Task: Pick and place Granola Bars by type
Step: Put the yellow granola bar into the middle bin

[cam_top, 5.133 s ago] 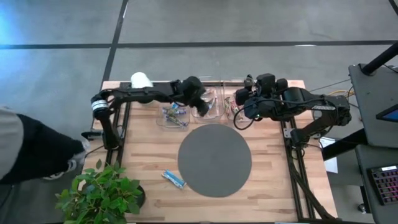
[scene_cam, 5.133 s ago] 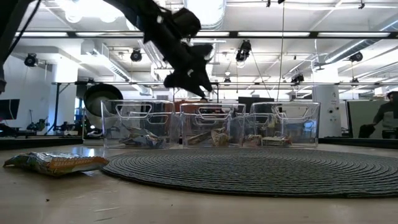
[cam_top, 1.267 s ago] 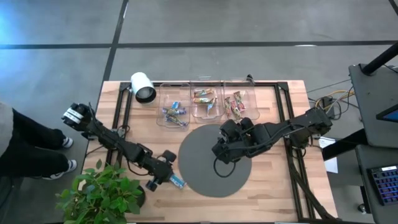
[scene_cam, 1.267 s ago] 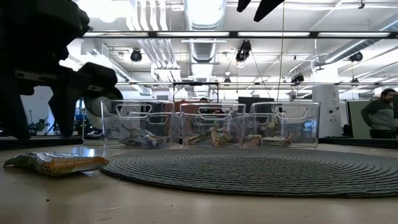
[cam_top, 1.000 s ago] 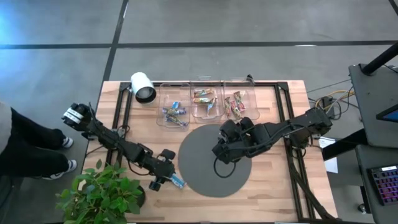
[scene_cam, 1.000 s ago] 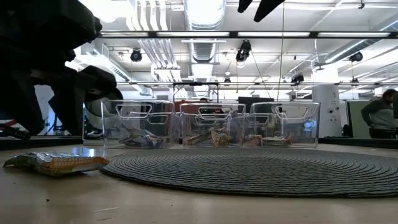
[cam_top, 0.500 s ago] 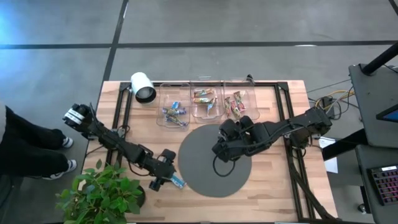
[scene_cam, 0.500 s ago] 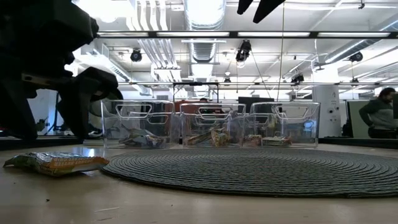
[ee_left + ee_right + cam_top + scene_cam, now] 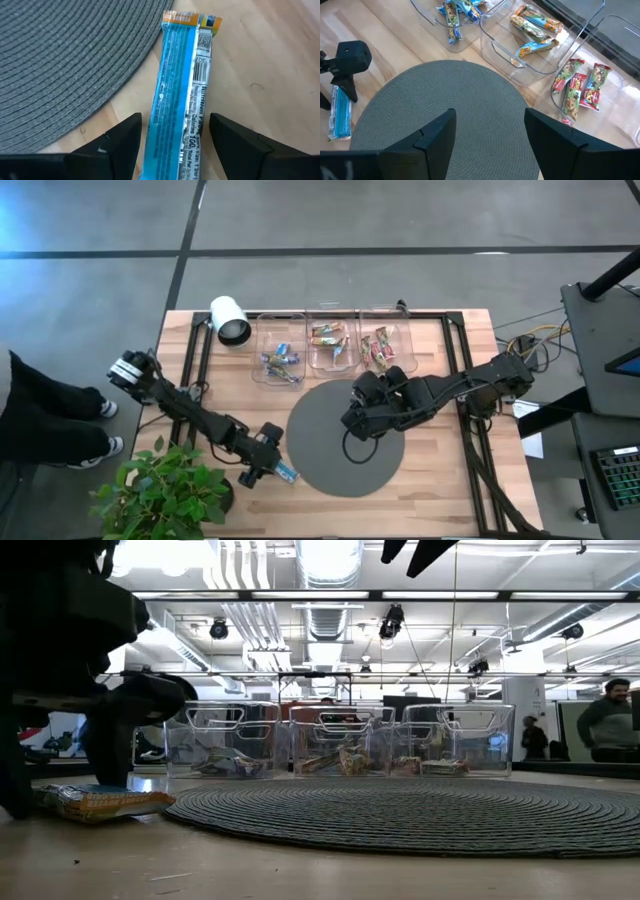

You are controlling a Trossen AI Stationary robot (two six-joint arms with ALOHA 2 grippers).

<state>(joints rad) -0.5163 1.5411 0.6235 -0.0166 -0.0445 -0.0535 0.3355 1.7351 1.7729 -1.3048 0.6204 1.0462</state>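
One bright blue granola bar (image 9: 177, 95) lies flat on the wood just left of the round mat, also seen in the high view (image 9: 286, 472) and the low view (image 9: 100, 802). My left gripper (image 9: 172, 145) is open and low over it (image 9: 266, 464), one finger on each side of the bar's long edges with a gap on both sides. My right gripper (image 9: 490, 135) is open and hovers above the mat (image 9: 352, 425). Other bars lie in three clear bins at the far side: blue ones (image 9: 278, 361), tan and green ones (image 9: 330, 340), reddish ones (image 9: 378, 348).
A grey woven round mat (image 9: 345, 438) fills the table's middle. A white cylinder (image 9: 230, 320) lies at the far left, and a potted plant (image 9: 165, 495) stands at the near left corner. A person (image 9: 40, 420) stands beyond the table's left edge.
My left gripper has come down toward the table over the blue bar; in the low view its fingers now reach down beside the wrapper. The bar has stayed where it was, and my right arm has come in from the far side to over the mat.
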